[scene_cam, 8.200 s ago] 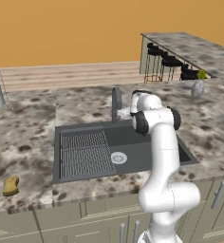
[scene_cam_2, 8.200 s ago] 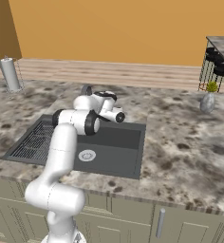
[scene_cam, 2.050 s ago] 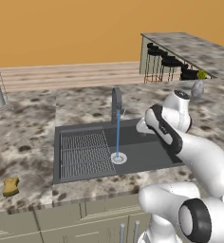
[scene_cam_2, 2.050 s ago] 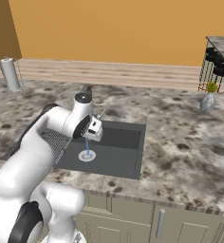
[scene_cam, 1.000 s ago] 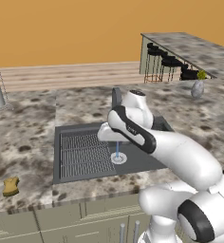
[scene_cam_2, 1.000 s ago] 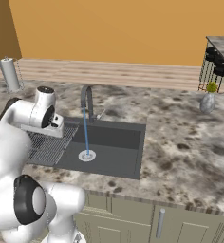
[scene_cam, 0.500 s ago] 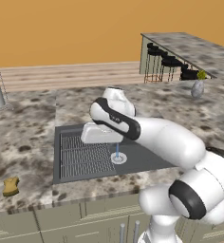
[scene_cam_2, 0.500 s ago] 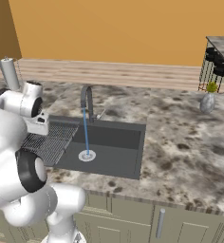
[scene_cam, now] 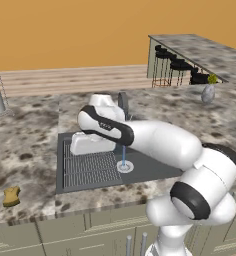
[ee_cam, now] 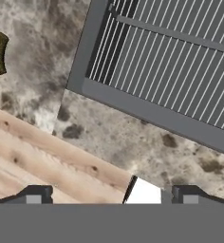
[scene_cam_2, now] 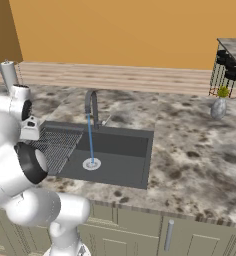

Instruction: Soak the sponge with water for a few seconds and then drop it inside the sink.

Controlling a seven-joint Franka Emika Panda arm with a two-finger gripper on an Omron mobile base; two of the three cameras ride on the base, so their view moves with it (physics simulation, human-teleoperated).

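On the counter left of the sink [scene_cam: 65, 186] lies the sponge [scene_cam: 11, 196], well apart from your gripper [ee_cam: 109, 193]; its 2 fingers are spread wide, grasping nothing; swing further left, descend squarely over the block, then carry it under the water [scene_cam: 123, 154]

A kitchen: stone counter [scene_cam: 25, 145] with a sunken sink [scene_cam: 145, 167], running faucet [scene_cam_2: 91, 102], cupboards [scene_cam_2: 140, 232] below, bar stools [scene_cam: 172, 65] beyond.
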